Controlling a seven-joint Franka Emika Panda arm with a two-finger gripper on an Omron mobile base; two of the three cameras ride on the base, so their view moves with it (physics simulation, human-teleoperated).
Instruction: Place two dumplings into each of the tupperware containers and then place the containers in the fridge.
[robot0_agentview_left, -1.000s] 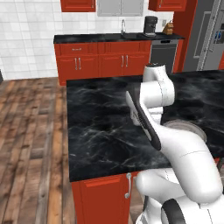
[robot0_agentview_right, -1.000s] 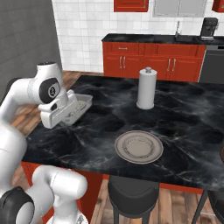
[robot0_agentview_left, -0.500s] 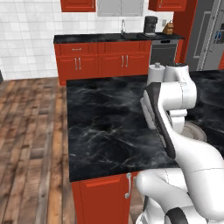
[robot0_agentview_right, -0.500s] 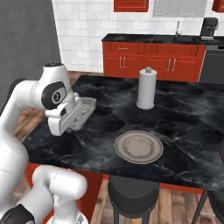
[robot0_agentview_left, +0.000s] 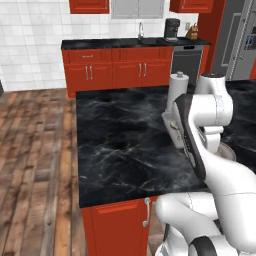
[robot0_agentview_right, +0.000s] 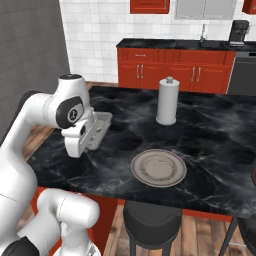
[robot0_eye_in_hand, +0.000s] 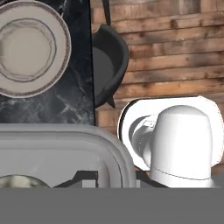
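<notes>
translucent grey rectangular tupperware container (robot0_agentview_right: 95, 130) is lifted above the black marble island counter (robot0_agentview_right: 210, 145), left of the round beige plate (robot0_agentview_right: 159, 167). your gripper (robot0_agentview_right: 80, 142) is clamped shut on its rim; a pale dumpling (robot0_eye_in_hand: 17, 183) sits inside.

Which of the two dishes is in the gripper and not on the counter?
The rectangular grey tupperware container: it hangs tilted in the gripper, above the black counter. The round plate lies flat on that counter.
</notes>
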